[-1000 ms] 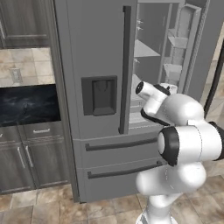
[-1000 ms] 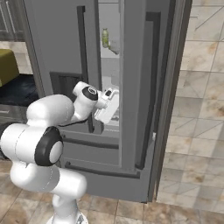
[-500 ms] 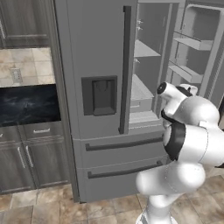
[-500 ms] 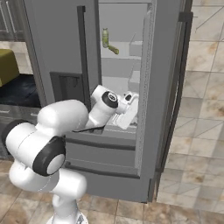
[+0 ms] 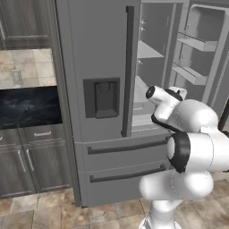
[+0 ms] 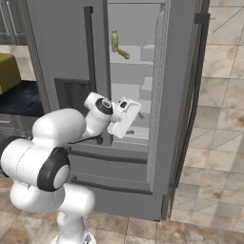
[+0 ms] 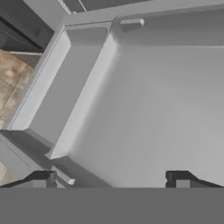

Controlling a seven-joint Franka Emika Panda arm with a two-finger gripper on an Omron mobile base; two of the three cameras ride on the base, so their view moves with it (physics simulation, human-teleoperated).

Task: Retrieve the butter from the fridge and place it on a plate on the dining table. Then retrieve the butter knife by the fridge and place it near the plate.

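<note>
So the fridge (image 5: 103, 103) takes up most of both base views, tall and grey, with its right door swung wide open: in the left base view that open door (image 5: 203, 49) sits in the upper right of the frame, its shelf bins showing, and in the right base view it's seen edge-on as a dark strip running down the right-center. The left door stays shut, with its dark bar handle (image 5: 129, 67) and the dispenser recess (image 5: 106, 98) in the middle of the frame, and two drawers (image 5: 125, 165) below it. The butter (image 6: 124, 54) is on an upper shelf inside, near the top center of the right base view, a little olive-yellow bar lying tilted just beside an upright pale green bottle (image 6: 115, 41). The gripper (image 6: 125, 118) sits in the middle of that view, at the front of the open compartment and well below the butter shelf, holding nothing. Its pincer is spread wide: in the hand view the two dark fingertips (image 7: 41, 178) poke up at the bottom corners, far apart, with only the pale grey inner face of the open fridge door (image 7: 148, 109) and one of its bins ahead of them. Over on the left edge of the left base view there's a dark marbled wall counter (image 5: 27, 107) with grey cabinets (image 5: 27, 165) under it.
</note>
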